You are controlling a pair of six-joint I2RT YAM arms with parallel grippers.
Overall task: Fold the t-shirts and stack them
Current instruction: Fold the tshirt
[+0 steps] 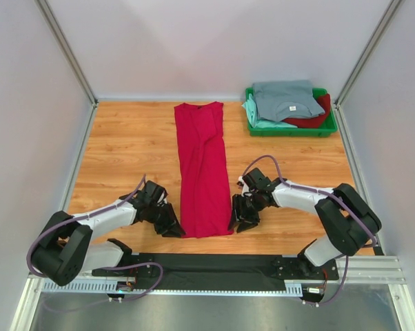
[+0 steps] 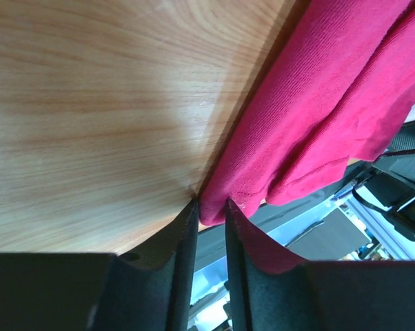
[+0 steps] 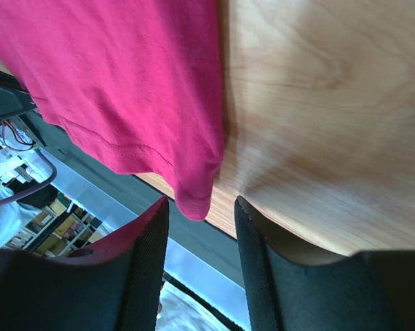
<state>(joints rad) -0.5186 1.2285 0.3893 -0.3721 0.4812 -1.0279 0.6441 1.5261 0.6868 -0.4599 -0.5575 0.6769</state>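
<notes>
Your right gripper [image 3: 200, 201] has jaws apart, the shirt [image 3: 125, 83] corner just between the tips. At the left gripper [image 2: 211, 203] the gap is narrow; pinching or not, I cannot tell. Such shallow bite may slip.

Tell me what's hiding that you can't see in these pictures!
- Top view: near corners of the long crimson-red cloth t-shirt, covered by the black left end effector and right end effector.
- Top view: folded tees under the grey-blue t-shirt in the green plastic tray; count unclear.
- Left wrist view: whether the fingers pinch the hem; too close.
</notes>
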